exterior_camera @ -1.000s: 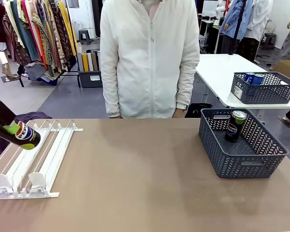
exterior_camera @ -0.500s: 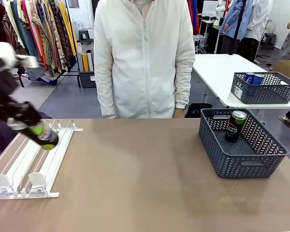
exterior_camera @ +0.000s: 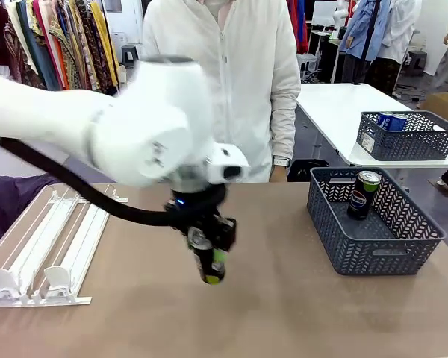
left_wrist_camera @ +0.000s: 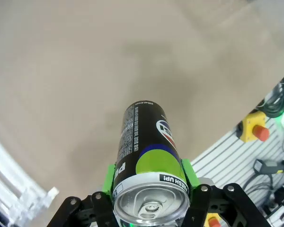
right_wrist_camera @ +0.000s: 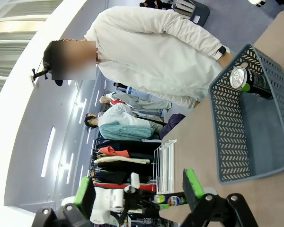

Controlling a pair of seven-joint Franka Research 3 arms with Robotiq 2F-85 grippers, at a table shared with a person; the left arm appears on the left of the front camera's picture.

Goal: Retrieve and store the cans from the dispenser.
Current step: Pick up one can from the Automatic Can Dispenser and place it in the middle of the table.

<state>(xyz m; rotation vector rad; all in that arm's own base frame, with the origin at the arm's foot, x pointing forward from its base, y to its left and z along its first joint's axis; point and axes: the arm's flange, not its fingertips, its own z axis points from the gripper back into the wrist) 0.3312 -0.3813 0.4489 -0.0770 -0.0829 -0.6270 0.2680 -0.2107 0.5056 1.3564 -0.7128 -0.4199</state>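
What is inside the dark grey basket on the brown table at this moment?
One black can with a silver top leans inside the grey basket. The rest of the floor in view looks bare, but the near wall covers the front strip of it.

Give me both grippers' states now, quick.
Left gripper: shut on a black can, carried above the table.
Right gripper: open, nothing between its fingers.

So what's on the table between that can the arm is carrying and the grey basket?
Nothing: in the front view, only bare tabletop lies between the can in the left gripper and the basket.
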